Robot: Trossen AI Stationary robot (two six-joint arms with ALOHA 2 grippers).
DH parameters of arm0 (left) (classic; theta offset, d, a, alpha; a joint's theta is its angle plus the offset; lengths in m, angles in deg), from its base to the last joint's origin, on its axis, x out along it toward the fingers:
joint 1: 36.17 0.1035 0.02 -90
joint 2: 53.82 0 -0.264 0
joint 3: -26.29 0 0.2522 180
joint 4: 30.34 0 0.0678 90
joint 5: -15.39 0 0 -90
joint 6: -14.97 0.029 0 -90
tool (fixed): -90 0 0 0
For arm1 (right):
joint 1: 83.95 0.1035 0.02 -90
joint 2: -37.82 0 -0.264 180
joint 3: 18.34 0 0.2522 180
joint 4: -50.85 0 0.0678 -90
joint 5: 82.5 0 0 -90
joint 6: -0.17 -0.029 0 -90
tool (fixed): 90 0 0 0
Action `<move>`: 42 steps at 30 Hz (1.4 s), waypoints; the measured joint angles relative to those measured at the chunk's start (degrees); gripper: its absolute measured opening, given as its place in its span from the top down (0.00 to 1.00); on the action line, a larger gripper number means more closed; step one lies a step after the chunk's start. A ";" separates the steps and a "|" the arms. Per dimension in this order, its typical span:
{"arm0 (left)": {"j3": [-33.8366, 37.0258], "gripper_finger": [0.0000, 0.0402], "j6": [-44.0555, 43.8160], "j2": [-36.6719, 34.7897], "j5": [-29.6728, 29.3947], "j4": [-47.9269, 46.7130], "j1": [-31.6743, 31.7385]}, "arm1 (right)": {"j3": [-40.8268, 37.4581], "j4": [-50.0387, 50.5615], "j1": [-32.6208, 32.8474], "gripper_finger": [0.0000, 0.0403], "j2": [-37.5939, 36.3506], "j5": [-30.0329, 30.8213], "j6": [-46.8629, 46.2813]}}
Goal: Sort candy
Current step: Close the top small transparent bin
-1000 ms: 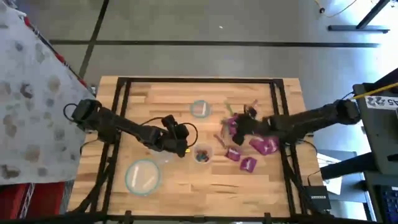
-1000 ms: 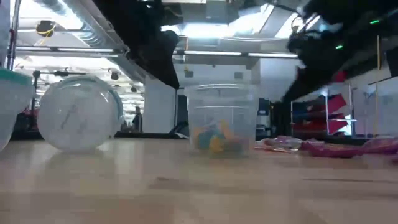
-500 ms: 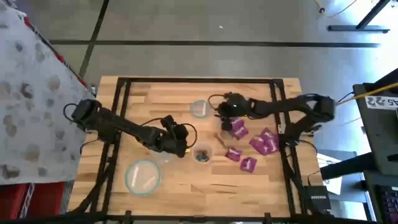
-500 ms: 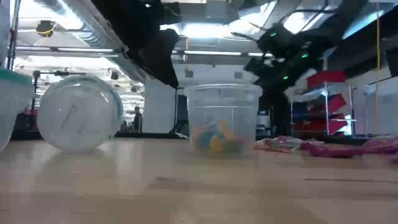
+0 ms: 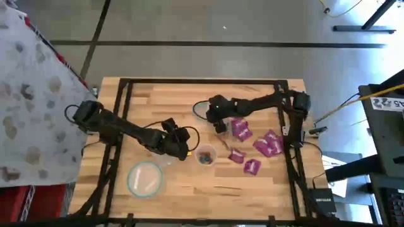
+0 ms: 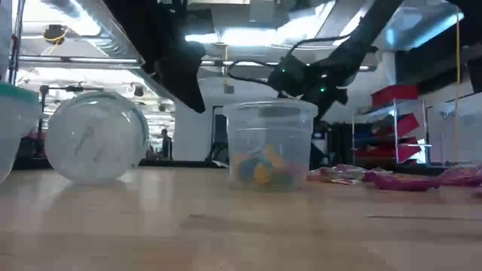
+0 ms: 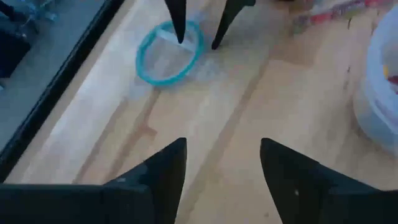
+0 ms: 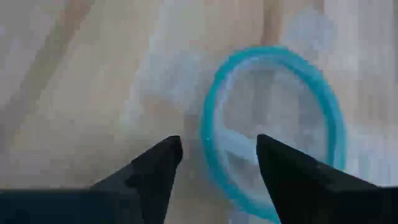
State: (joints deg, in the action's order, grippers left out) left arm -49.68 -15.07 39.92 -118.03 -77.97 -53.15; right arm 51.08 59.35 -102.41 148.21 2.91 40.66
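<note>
candy (image 5: 255, 142) | right of right end effector (image 5: 208, 112) | apart, untouched

Clear cup (image 6: 269, 143) holds seemingly yellowish candy (image 6: 260, 168).

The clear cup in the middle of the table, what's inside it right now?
The clear cup holds a small heap of sweets, yellow, blue and orange, at its bottom. Its upper part looks empty. Pieces buried under the heap can't be made out.
</note>
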 joint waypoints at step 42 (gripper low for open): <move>0.00 0.53 -4.83 0.00 -1.11 0.26 -3.24 | -0.38 -1.18 4.43 0.99 -5.27 12.67 -13.14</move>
State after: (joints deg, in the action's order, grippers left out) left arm -49.68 -19.90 39.92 -119.14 -77.71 -56.39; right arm 50.71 58.16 -97.98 142.94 15.58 27.52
